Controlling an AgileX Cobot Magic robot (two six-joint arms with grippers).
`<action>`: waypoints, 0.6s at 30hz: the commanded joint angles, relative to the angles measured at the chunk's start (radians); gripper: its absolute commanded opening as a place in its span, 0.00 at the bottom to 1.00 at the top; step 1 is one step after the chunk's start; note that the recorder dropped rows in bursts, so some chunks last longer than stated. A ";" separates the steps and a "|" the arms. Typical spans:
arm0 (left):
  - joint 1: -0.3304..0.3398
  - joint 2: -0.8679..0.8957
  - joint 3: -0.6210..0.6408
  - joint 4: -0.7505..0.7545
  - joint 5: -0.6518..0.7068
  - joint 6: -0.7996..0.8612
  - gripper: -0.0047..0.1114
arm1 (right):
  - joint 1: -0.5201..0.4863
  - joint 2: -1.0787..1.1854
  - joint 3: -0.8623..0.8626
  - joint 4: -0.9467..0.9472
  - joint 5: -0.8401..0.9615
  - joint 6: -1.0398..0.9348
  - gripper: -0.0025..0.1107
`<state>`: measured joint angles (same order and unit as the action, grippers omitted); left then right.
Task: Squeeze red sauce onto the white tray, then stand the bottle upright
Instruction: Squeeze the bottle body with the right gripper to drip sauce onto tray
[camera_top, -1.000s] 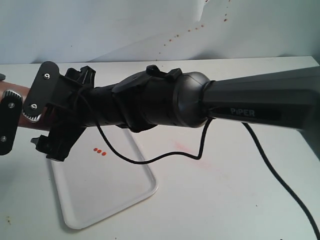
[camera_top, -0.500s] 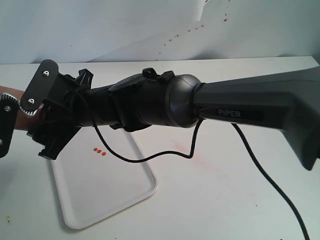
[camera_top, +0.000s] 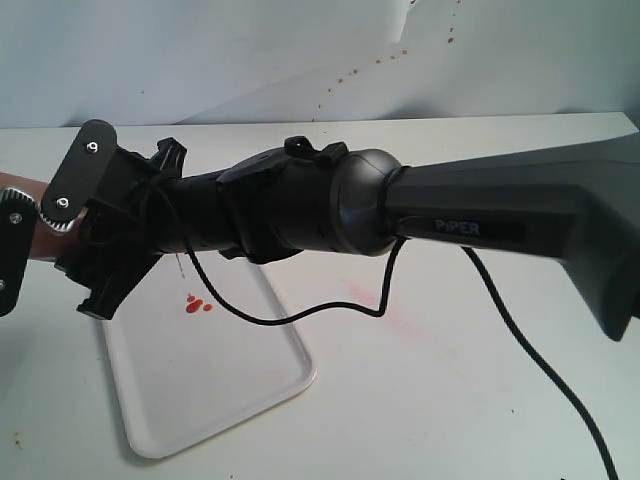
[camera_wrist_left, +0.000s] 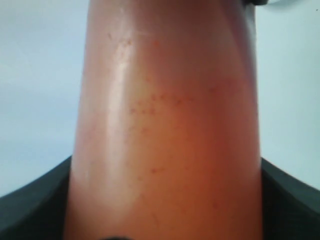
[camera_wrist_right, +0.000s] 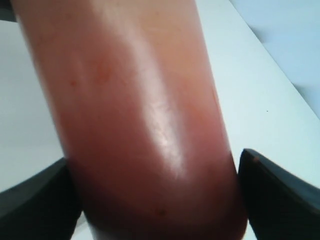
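The right hand (camera_wrist_right: 155, 200) reaches across to the left of the exterior view and clamps the translucent orange-red cylindrical plastic squeeze bottle (camera_wrist_right: 140, 115), its black fingers (camera_wrist_right: 35, 200) pressed against opposite sides of the darker red end. The left hand (camera_wrist_left: 165, 215) holds the same bottle, which fills the gap between its fingers. Below the right hand, small blobs of glossy red sauce (camera_top: 194, 306) lie on the flat rectangular white plastic tray (camera_top: 220, 400), a thin red thread rising from them. The nozzle is hidden. The tray rests on the white surface (camera_top: 450, 400).
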<state>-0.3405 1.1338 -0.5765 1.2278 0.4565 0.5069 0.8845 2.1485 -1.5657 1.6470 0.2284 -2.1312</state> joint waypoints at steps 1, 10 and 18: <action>-0.008 -0.004 0.002 0.008 -0.042 0.009 0.04 | 0.004 -0.012 -0.019 0.057 0.002 -0.008 0.02; -0.008 -0.004 0.002 0.008 -0.042 0.025 0.04 | 0.004 -0.012 -0.019 0.062 0.000 -0.011 0.56; -0.008 -0.004 0.002 0.008 -0.042 0.027 0.04 | 0.004 -0.014 -0.019 0.058 -0.031 -0.011 0.95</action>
<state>-0.3405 1.1338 -0.5750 1.2278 0.4565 0.5310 0.8845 2.1506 -1.5672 1.6768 0.2030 -2.1312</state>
